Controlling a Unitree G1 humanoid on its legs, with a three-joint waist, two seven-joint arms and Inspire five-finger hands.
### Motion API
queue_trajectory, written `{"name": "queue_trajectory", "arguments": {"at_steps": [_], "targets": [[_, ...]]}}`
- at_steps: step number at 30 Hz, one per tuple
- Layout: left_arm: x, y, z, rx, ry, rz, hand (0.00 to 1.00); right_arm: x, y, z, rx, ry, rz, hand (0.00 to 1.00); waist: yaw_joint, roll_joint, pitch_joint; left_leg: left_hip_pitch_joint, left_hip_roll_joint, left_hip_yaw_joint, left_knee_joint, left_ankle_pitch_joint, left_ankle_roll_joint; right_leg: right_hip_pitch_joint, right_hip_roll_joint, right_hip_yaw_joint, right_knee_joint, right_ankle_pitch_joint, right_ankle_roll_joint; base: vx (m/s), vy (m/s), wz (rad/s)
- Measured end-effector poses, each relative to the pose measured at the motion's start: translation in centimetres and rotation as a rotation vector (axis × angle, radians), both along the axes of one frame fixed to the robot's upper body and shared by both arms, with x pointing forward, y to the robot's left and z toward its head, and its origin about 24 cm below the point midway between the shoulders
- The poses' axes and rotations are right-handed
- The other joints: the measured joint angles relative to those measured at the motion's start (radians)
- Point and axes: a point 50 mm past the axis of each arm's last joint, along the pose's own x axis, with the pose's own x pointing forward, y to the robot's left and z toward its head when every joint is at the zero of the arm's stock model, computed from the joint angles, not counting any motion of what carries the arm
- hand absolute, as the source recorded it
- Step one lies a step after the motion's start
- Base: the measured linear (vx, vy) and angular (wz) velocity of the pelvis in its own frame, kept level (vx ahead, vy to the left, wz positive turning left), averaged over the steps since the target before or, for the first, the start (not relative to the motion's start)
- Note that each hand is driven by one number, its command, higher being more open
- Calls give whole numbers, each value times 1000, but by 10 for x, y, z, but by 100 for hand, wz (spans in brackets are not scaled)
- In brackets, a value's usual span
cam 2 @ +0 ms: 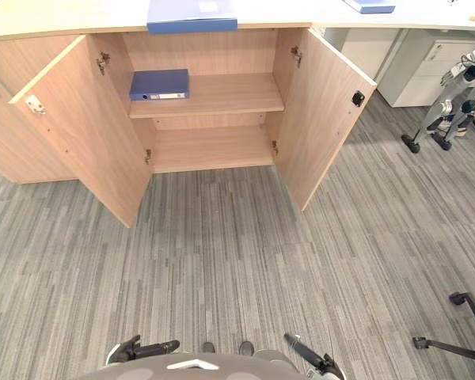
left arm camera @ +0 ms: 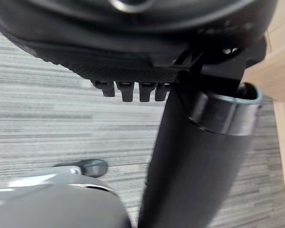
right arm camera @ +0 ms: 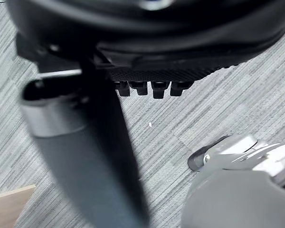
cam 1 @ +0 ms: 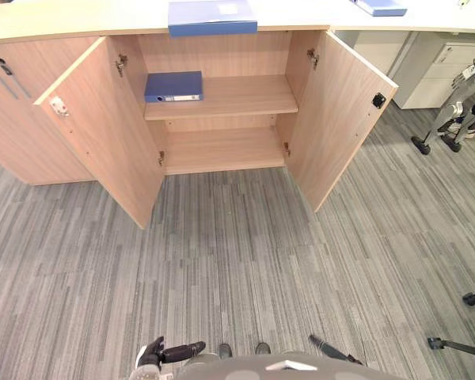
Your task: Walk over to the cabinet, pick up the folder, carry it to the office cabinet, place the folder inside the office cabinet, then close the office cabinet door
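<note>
Along the bottom edge, the left hand (cam 1: pixel 152 354) and right hand (cam 1: pixel 330 348) hung empty, fingers loose (both partly cut off). Upper centre, a dark blue folder (cam 1: pixel 173 86) lay on the cabinet's (cam 1: pixel 222 51) upper shelf (cam 1: pixel 237 96); a lighter folder (cam 1: pixel 212 17) on the countertop (cam 1: pixel 63 20) was cropped.

Left hand (cam 1: pixel 162 352) hangs low at the side, fingers straight, holding nothing. Right hand (cam 1: pixel 332 350) low opposite, fingers likewise extended.
</note>
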Motion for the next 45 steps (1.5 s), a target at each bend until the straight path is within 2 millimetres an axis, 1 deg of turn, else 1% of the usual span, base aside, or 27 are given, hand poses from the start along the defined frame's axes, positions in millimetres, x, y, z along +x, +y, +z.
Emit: {"name": "queue_trajectory", "arguments": {"at_steps": [2, 4, 6, 8, 13, 23, 29, 33, 35, 36, 38, 40, 41, 42, 43, 44, 45], "targets": [[9, -2, 1, -6, -22, 3, 100, 5, 1, 0, 4, -15, -14, 100, -2, 1, 2, 24, -2, 2, -20, 4, -5, 22, -1, 4, -17, 2, 3, 59, 34, -2], [17, -9, 1, -24, -42, 0, 100, 14, 3, 1, 10, -33, -7, 100, -4, 6, 10, 48, -2, 1, -43, 8, -12, 39, 0, 5, -28, 8, 12, 43, 28, 1], [21, -15, 0, -38, -52, -3, 100, 20, 8, 1, 22, -44, 0, 100, -4, 9, 17, 52, -3, 1, -49, 8, -12, 44, -1, 5, -34, 8, 12, -2, 6, 2], [24, -19, 1, -47, -60, -6, 100, 23, 8, 1, 21, -52, 9, 100, -4, 8, 31, 63, -4, 0, -54, 8, -12, 53, -1, 5, -41, 9, 13, -7, 6, 2], [26, -19, 1, -48, -63, -7, 100, 27, 9, 1, 18, -45, 35, 100, -7, 5, 44, 76, -5, -3, -84, 25, -18, 57, 0, 3, -50, 9, 13, -54, -16, 2], [30, -21, 1, -49, -70, -14, 100, 32, 10, 2, 12, -49, 63, 100, -7, -1, 60, 70, -8, -1, -91, 35, -6, 56, -1, 4, -52, 11, 11, -88, -13, 1], [35, -22, 3, -50, -83, -21, 100, 44, 11, 4, -20, -56, 165, 100, -6, -4, 85, 61, -10, 2, -91, 33, -5, 54, -2, 5, -66, 14, 12, -42, 3, 0], [40, -25, 3, -52, -90, -42, 100, 51, 13, 6, -27, -71, 197, 100, -3, -7, 94, 44, -11, 12, -87, 17, 6, 37, -3, 14, -75, 13, 14, 3, 14, -6], [41, -25, 4, -52, -93, -47, 100, 56, 12, 7, -33, -77, 206, 100, -3, -6, 99, 43, -12, 22, -85, 6, 4, 33, -4, 24, -71, 9, 21, 46, 35, -18], [42, -26, 4, -54, -94, -49, 100, 58, 12, 8, -36, -82, 206, 100, -3, -4, 102, 38, -12, 30, -69, -11, 6, 21, -6, 33, -48, -4, 36, 66, 50, -21], [45, -27, 4, -55, -99, -61, 100, 62, 12, 9, -43, -96, 212, 100, -3, -1, 107, 23, -16, 35, -20, -45, 5, -10, -16, 35, 36, -49, 52, 65, 48, -6], [47, -29, 5, -57, -104, -71, 100, 69, 11, 11, -50, -116, 217, 100, -3, 8, 123, 24, -24, 34, 46, -88, 1, -82, -34, 33, 253, -119, 66, 67, 77, 13], [47, -29, 5, -57, -105, -71, 100, 70, 10, 12, -54, -124, 217, 100, -4, 12, 127, 29, -25, 28, 56, -93, 9, -104, -36, 32, 321, -125, 66, 87, 116, 23], [50, -29, 6, -55, -115, -73, 100, 74, 8, 15, -65, -142, 219, 100, -5, 21, 139, 55, -22, 14, 66, -108, 32, -162, -36, 24, 479, -130, 61, 148, 116, 35], [53, -30, 7, -54, -121, -81, 100, 76, 7, 16, -72, -151, 220, 100, -8, 28, 148, 74, -23, -10, 69, -131, 62, -202, -33, 16, 560, -181, 43, 179, 108, 35], [55, -28, 8, -49, -126, -83, 100, 77, 7, 16, -71, -154, 223, 100, -6, 21, 156, 85, -25, -15, 69, -137, 62, -215, -33, 15, 568, -202, 39, 226, 67, 35], [56, -27, 8, -45, -129, -82, 100, 78, 7, 16, -74, -158, 232, 100, -3, 20, 159, 102, -16, -32, 69, -152, 68, -245, -22, 7, 559, -224, 38, 290, 38, 25]]}}
